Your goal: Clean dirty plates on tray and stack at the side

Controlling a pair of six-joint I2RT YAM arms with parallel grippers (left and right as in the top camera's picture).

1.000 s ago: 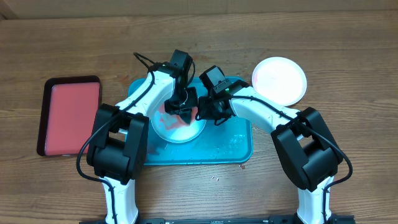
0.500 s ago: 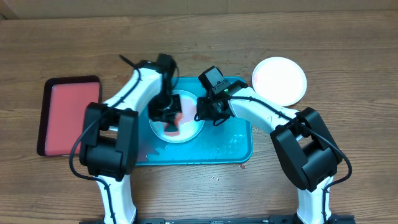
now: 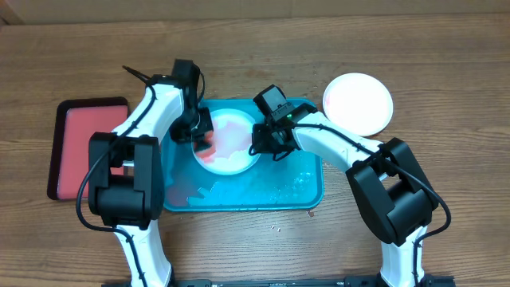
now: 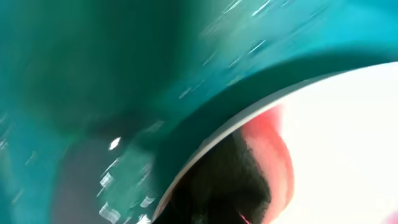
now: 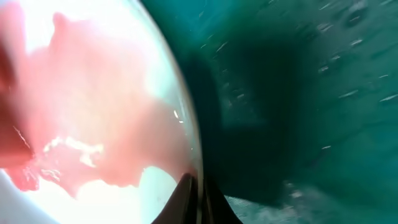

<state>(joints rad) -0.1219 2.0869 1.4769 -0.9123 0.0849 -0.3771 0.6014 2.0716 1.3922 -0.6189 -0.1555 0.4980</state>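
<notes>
Overhead view: a turquoise tray (image 3: 303, 187) lies mid-table. A smeared plate (image 3: 235, 131) sits inside it, toward the tray's 11 o'clock corner, with red smears across its lower left. The left gripper (image 3: 199, 137) is at the plate's 9 o'clock rim, pinched shut on what looks like a small red pad (image 3: 206, 145). The right gripper (image 3: 261, 145) is at the plate's 3 o'clock rim, clamped narrow on that edge to steady it. A second plate (image 3: 358, 104) rests on the bare table (image 3: 446, 64) off the tray, toward 2 o'clock. A smaller red tray (image 3: 88, 147) lies well apart at 9 o'clock. No third plate can be made out.

Left wrist view: heavily blurred. The plate's white rim (image 4: 348, 124) curves over the wet tray floor (image 4: 93, 74). A red patch (image 4: 273, 155) lies just inside the rim beside a dark finger (image 4: 217, 186).

Right wrist view: pink smear covers much of the plate (image 5: 81, 124). Dark fingertips (image 5: 196, 202) meet on its rim at 6 o'clock, with the tray (image 5: 311, 93) beyond them.

Risks, as a judgement:
- The pad works near the rim, so a stroke running outward could slip off the edge and drag smear onto the tray.
- The right pinch holds only a thin rim, so a hard wipe could twist or tip the plate out of it.
- The tray looks wet, so a plate that gets loose may slide.
- Much smear remains, so stacking now would dirty the second plate.
</notes>
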